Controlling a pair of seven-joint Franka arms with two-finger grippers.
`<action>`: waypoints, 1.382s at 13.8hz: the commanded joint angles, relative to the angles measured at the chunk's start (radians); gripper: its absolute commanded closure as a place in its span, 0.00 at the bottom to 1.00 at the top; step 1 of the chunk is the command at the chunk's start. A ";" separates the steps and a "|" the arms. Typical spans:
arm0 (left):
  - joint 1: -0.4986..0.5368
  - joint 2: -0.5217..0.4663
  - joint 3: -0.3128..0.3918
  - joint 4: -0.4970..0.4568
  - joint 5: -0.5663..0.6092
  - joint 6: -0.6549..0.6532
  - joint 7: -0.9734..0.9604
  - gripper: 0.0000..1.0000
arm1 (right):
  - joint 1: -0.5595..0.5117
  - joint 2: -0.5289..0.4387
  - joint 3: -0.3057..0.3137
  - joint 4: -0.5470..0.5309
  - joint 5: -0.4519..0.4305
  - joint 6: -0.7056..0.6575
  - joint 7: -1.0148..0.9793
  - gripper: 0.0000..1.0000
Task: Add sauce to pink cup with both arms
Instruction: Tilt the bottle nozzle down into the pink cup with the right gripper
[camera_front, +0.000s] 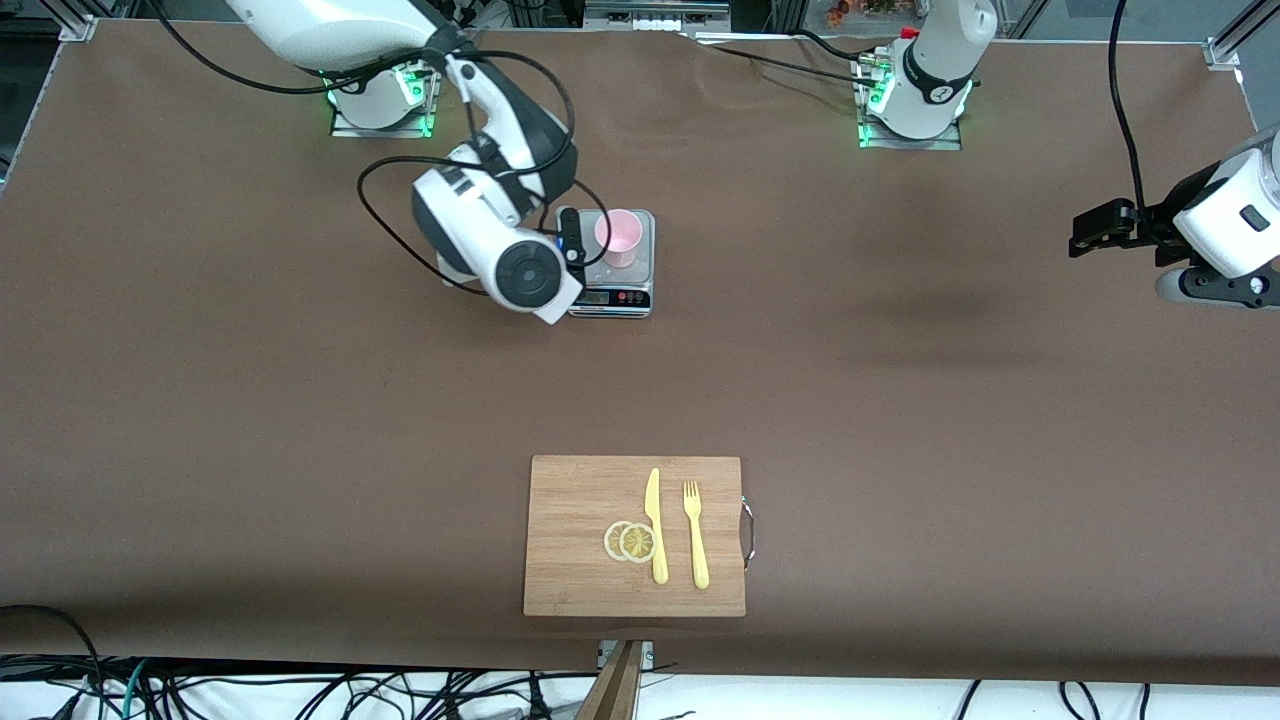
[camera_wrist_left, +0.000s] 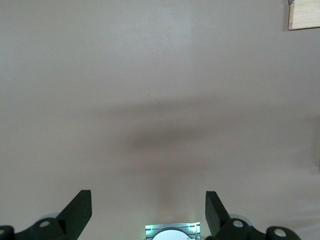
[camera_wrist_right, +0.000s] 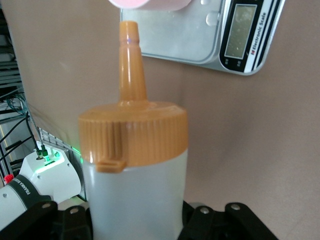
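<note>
Now, left gripper (camera_wrist_left: 148, 210) spread wide, waiting over bare bench (camera_front: 900, 380) edge | right gripper (camera_front: 572, 240) pinching sauce (camera_wrist_right: 134, 165), nozzle at pink cup (camera_front: 619, 236) on scale (camera_front: 620, 285)

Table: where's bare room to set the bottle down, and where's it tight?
Bare: the wide stretch between the scale and the cutting board, and the mat under the open left gripper at its end of the table. Tight: at the scale, where the right gripper holds the sauce bottle tipped at the pink cup.
</note>
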 joint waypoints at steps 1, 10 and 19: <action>0.010 0.016 -0.007 0.033 0.013 -0.015 0.024 0.00 | 0.045 0.009 0.009 0.010 -0.064 -0.007 0.077 1.00; 0.017 0.022 -0.007 0.033 0.010 -0.015 0.024 0.00 | 0.192 0.041 0.014 0.010 -0.203 -0.013 0.292 1.00; 0.017 0.022 -0.007 0.033 0.010 -0.015 0.024 0.00 | 0.138 0.039 0.037 0.011 -0.234 -0.029 0.177 1.00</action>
